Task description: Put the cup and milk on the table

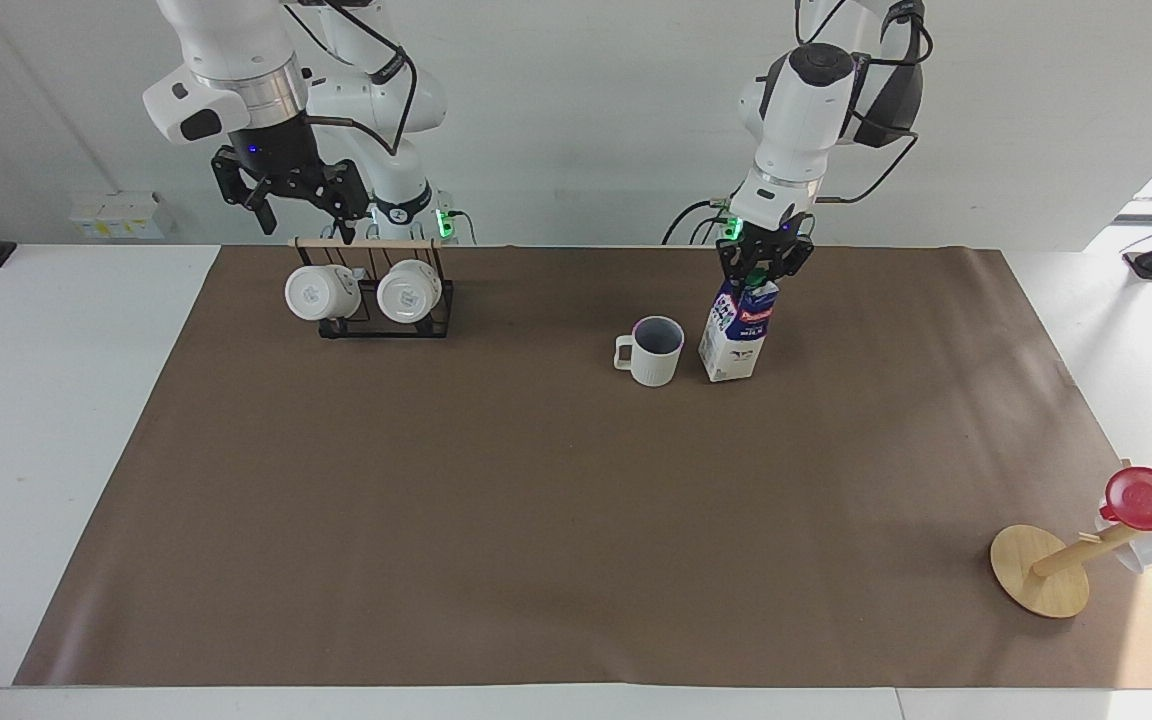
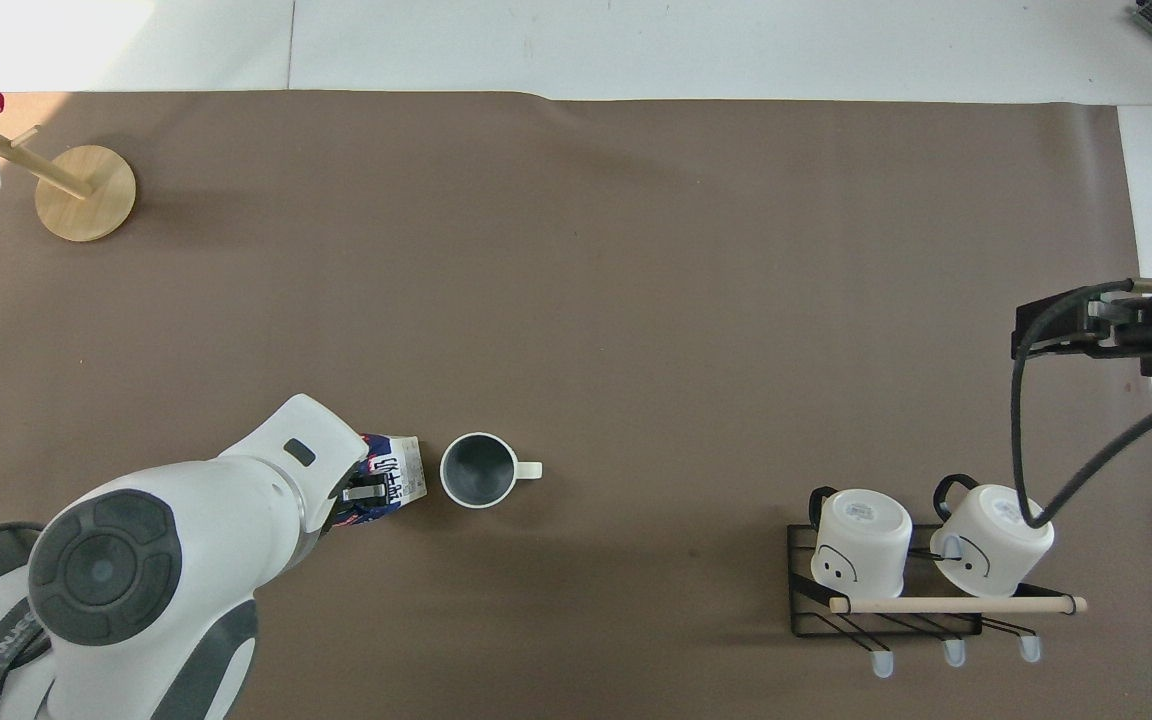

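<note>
The off-white ribbed cup (image 1: 656, 352) stands upright on the brown paper sheet (image 1: 536, 520) of the white table (image 1: 36, 420), handle toward the right arm's end. It also shows in the overhead view (image 2: 478, 470). The milk carton (image 1: 734, 335) stands right beside the cup, toward the left arm's end, leaning slightly, its base down at the paper. My left gripper (image 1: 762, 272) is shut on the carton's top at the green cap. From above, the left arm hides most of the carton (image 2: 400, 470). My right gripper (image 1: 293, 212) hangs open and empty above the mug rack.
A black wire rack (image 1: 383, 318) with a wooden bar holds two white mugs (image 2: 861, 540) near the right arm. A round wooden disc with a peg (image 1: 1039, 570) and a red-lidded thing (image 1: 1146, 498) sit at the corner farthest from the robots, at the left arm's end.
</note>
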### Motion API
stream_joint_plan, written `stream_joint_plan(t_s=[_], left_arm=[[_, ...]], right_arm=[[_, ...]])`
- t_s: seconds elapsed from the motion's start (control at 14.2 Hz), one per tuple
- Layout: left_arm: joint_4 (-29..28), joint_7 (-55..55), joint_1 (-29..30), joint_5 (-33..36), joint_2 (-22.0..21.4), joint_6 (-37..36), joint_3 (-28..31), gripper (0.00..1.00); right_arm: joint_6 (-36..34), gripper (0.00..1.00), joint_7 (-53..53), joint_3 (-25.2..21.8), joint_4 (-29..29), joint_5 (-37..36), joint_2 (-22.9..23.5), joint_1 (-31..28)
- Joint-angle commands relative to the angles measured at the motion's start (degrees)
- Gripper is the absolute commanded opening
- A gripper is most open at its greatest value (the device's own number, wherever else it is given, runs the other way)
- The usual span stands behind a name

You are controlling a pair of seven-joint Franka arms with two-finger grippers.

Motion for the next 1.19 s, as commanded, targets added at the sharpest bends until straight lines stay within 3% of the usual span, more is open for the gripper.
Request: stream_joint_plan(t_s=[0.0,0.63,0.77,0.84,1.12], left_arm=[[-0.85,-0.93,-1.13,0.17,0.12,1.55,0.46,0.38],[-0.85,-0.85,-1.39,0.43,1.26,2.34,0.46,0.42],[-0.85,-0.85,-1.39,0.43,1.26,2.34,0.46,0.84],[-0.76,-0.85,-1.48,0.43,1.26,2.25,0.46,1.0],[2.56,-0.67,-1.92,0.43,1.26,-2.29,0.46,1.0]], right_arm=[[0.37,1.0,-1.21,0.05,-1.48,1.12,-1.35,-0.63],[0.28,1.0,-1.12,-0.04,-1.48,1.12,-1.35,-0.72],[0.28,1.0,-1.12,-0.04,-1.48,1.12,-1.35,-0.72],[0.19,1.0,-1.12,-0.04,-1.48,1.12,-1.35,-0.72],[0.19,1.0,-1.12,0.05,-1.48,1.12,-1.35,-0.72]])
